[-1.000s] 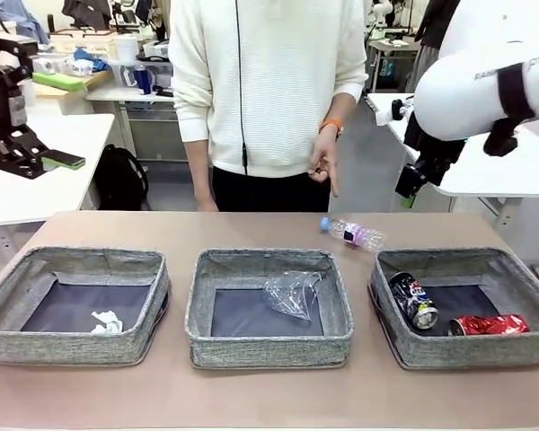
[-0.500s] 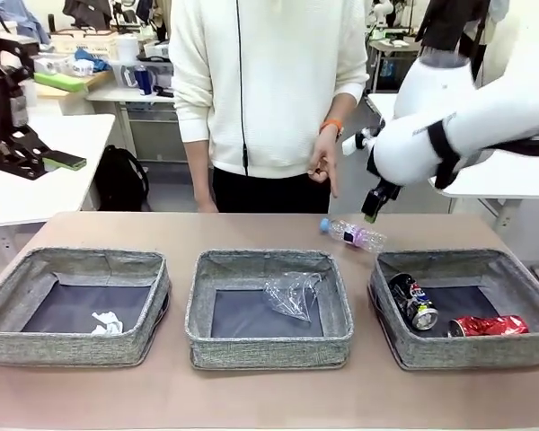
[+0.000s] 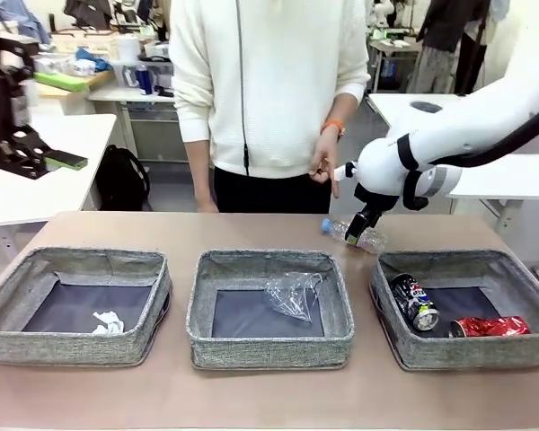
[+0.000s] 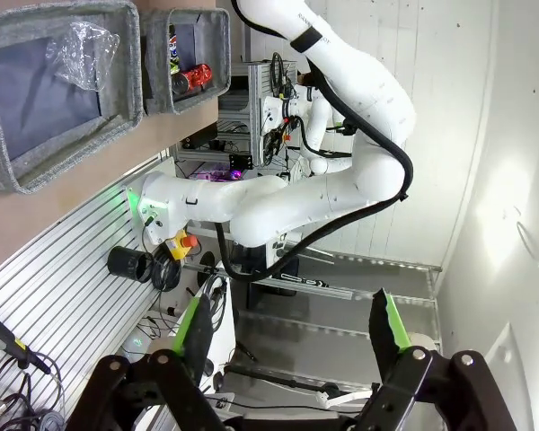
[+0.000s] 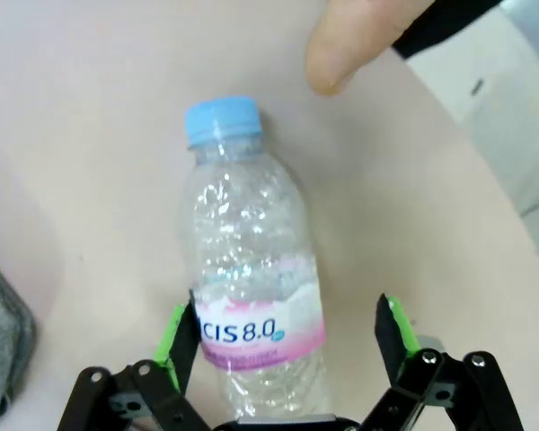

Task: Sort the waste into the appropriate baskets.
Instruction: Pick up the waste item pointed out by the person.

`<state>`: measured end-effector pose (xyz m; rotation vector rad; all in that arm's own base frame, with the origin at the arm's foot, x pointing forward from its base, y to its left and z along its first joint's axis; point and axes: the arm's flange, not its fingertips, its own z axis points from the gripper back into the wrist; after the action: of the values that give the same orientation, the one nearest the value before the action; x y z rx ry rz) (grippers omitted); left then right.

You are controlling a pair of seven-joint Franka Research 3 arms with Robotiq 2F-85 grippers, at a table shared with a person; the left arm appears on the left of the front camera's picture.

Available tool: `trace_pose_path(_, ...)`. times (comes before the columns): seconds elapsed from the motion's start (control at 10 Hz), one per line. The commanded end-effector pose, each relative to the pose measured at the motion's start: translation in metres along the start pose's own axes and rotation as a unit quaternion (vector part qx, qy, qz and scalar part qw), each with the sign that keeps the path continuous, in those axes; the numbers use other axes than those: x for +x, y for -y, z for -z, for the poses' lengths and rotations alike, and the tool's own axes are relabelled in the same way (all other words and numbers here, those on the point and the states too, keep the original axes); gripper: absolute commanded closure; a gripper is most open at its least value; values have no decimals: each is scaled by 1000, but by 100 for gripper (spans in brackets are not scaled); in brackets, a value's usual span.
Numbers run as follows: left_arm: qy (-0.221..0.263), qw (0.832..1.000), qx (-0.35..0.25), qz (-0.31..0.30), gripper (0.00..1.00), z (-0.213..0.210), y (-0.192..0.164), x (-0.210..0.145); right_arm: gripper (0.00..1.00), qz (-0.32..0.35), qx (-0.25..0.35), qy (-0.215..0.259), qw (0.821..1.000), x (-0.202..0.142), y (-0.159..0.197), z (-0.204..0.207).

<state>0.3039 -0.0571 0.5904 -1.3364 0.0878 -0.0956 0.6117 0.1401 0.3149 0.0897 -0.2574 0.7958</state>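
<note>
1. Small clear plastic bottle with blue cap and purple label (image 5: 251,296): you see it lying on its side on the tan table (image 3: 251,229), behind the right-hand basket, cap pointing away from the wrist camera.
2. Right gripper (image 5: 287,346): your tool is down over that bottle, jaws spread wide, one green pad (image 5: 181,337) at each side of the labelled lower body. The left pad looks just at the bottle's wall; you cannot tell whether it touches. Nothing is gripped.
3. Left gripper (image 4: 292,337): jaws wide apart, holding nothing, raised off the table and pointed at the room behind the robot.
4. Person's hand (image 3: 324,167): it hangs just behind the bottle; a fingertip (image 5: 350,45) shows beyond the cap.
5. Left grey woven fabric basket (image 3: 76,346): holds a white crumpled paper wad (image 3: 104,322).
6. Middle grey woven basket (image 3: 269,348): holds a clear crumpled plastic cup (image 3: 292,294).
7. Right grey woven basket (image 3: 467,352): holds a dark blue-black can (image 3: 414,302) and a red drink can (image 3: 490,326), both lying down, near each other.
</note>
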Motion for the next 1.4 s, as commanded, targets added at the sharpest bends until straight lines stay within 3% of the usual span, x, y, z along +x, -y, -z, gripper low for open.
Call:
trace_pose_path(0.0, 0, 1000, -12, -3, 10, 1, 5, -1, 0, -11, 34, 0, 999, 3, 9, -10)
trace_pose_path(0.4, 0, 1000, -12, -3, 10, 1, 5, -1, 0, -2, 32, -13, 999, 3, 9, -10)
trace_pose_path(0.7, 0, 1000, -12, -3, 10, 1, 5, -1, 86, 0, 20, -34, 999, 4, 7, -9)
trace_pose_path(0.8, 0, 1000, -12, -3, 10, 1, 5, -1, 100, -1, 19, -39, 999, 5, 7, -9)
trace_pose_path(1.1, 0, 1000, -12, -3, 10, 1, 5, -1, 96, -3, 20, -47, 999, 5, 7, -8)
trace_pose_path(1.3, 0, 1000, -12, -3, 10, 1, 5, -1, 100, 6, 58, -40, 998, 3, 8, -11)
